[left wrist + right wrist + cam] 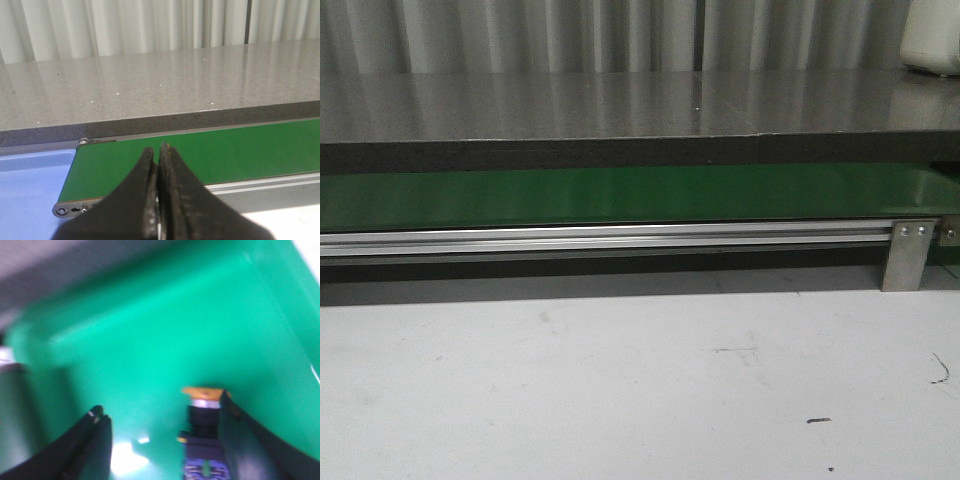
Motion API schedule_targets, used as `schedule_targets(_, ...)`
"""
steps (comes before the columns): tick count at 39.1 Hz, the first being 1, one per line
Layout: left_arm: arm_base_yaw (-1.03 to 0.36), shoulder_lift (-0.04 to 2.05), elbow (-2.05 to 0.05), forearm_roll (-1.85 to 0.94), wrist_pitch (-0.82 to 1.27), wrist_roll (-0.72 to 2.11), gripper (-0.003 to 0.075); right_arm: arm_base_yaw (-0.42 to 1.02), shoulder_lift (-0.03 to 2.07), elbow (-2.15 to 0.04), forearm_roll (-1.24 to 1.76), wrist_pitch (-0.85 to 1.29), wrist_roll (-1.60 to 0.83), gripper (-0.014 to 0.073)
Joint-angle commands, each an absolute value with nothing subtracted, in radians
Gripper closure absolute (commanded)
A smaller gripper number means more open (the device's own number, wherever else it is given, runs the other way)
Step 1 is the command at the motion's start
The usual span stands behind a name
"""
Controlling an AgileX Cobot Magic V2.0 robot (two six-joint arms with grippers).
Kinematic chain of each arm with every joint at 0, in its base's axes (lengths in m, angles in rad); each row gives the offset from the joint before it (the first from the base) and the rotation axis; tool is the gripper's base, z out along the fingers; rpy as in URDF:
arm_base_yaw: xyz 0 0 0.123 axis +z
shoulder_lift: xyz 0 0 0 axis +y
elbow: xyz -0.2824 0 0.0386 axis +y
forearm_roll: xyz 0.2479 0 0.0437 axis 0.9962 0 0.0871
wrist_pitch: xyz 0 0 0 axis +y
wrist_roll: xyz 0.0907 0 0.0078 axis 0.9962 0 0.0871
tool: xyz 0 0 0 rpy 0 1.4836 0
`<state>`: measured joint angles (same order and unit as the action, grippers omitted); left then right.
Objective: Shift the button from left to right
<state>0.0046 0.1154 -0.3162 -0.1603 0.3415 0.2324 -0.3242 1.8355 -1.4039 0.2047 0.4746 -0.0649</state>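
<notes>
Button (204, 432) with an orange-yellow cap on a black boxy body sits between the spread fingers of the right tool (162, 412), close against one finger and well clear of the other, inside what looks like a green bin or tray (150, 330); the right wrist view is blurred, so whether that finger touches it cannot be told. The left tool (159, 160) hangs with its fingers pressed together on nothing, above the end of the green belt (225, 152), a blue tray (30, 195) beside it and the grey worktop (150, 85) beyond. Neither arm nor button shows in the front view. The button looks small, light and rigid, its moulded plastic likely slick; the flat sides of the black body, below the cap, seem the surest place to pinch.
</notes>
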Motion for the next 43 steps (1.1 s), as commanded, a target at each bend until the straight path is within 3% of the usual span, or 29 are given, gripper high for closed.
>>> schedule_targets(1,-0.001,0.126,-0.341,-0.174,0.255,0.221,0.0741,-0.263,1.704,-1.445,0.206,0.439,-0.082,0.0267)
schedule_targets(8,-0.001,0.126,-0.341,-0.174,0.255,0.221,0.0741,-0.158,1.599,-1.445,0.205,0.420,-0.082,0.0507)
schedule_targets(17,-0.001,0.126,-0.341,-0.174,0.255,0.221,0.0741,-0.081,1.464,-1.440,0.205,0.417,-0.175,0.0655)
schedule_targets(26,-0.001,0.126,-0.341,-0.174,0.255,0.221,0.0741,0.013,1.235,-1.237,0.205,0.351,-0.230,0.0661)
schedule_targets(43,-0.001,0.126,-0.341,-0.174,0.255,0.221,0.0741,0.041,0.592,-0.531,0.205,0.103,-0.229,0.0661)
